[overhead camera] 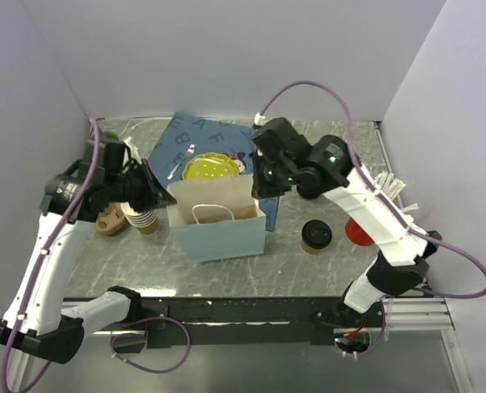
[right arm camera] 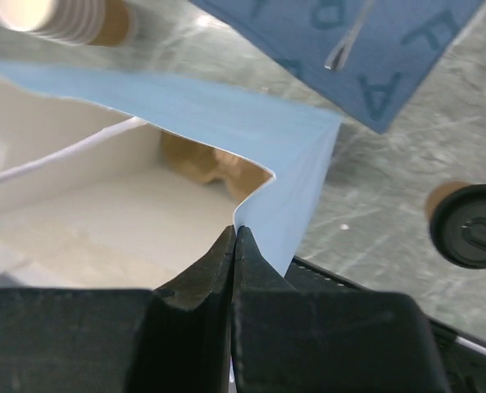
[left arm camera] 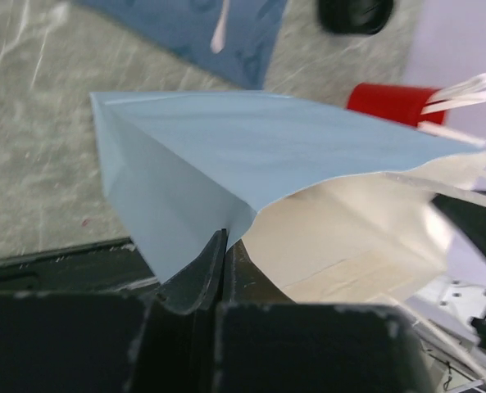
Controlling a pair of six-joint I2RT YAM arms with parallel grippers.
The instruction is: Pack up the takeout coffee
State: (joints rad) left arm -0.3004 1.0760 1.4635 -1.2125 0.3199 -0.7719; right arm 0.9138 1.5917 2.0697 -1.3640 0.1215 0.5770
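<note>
We have left gripper (left arm camera: pixel 224 244) and right gripper (right arm camera: pixel 235 237) clamped on the paper bag (overhead camera: pixel 223 238) rim; takeout coffee (overhead camera: pixel 315 237) stands at its 3 o'clock, likely light and crushable, so grip mid-wall below the lid (right arm camera: pixel 470 236).

Pinching a corner fold of the light-blue paper bag (left arm camera: pixel 226 155) with the left gripper (left arm camera: pixel 224 270), jaws pressed together. White inside, mouth open toward the right. Beyond it, a red cup (left arm camera: pixel 390 102), a blue mat (left arm camera: pixel 185 29), marbled tabletop (left arm camera: pixel 29 164).
</note>
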